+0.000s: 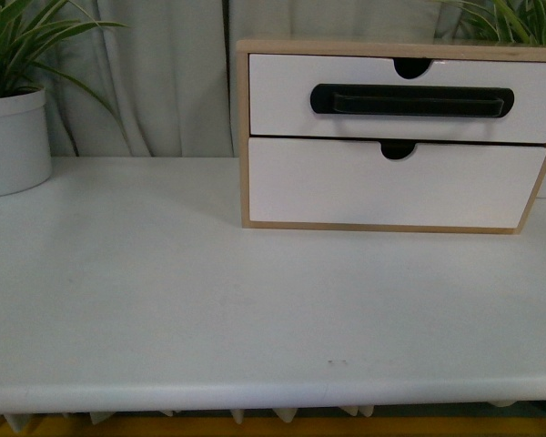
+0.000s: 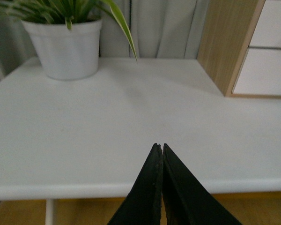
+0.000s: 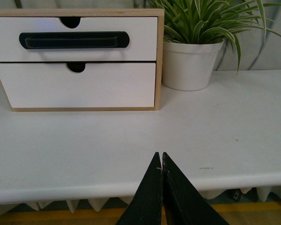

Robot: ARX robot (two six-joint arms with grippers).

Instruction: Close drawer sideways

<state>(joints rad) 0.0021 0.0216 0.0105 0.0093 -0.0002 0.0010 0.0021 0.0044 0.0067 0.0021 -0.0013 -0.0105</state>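
Where the table (image 1: 164,300) meets the curtain (image 1: 164,82) at its far edge, toward the right corner, the drawer (image 1: 400,98) sits as the upper of two fronts in a light wooden cabinet (image 1: 243,137), its white face looking flush with the frame, a long black bar handle (image 1: 411,100) across it and a half-round notch (image 1: 411,66) in its top edge. Just below it is the plain lower drawer front (image 1: 382,187) with a notch of its own. A white plant pot (image 3: 191,63) stands just beside the cabinet on the right side, and another plant pot (image 1: 9,137) stands near the far left corner, well apart from the cabinet. Both arms hang over the near edge of the table: the left gripper (image 2: 162,149) has its black fingers pressed together on nothing, and the right gripper (image 3: 161,157) is likewise pressed together and empty
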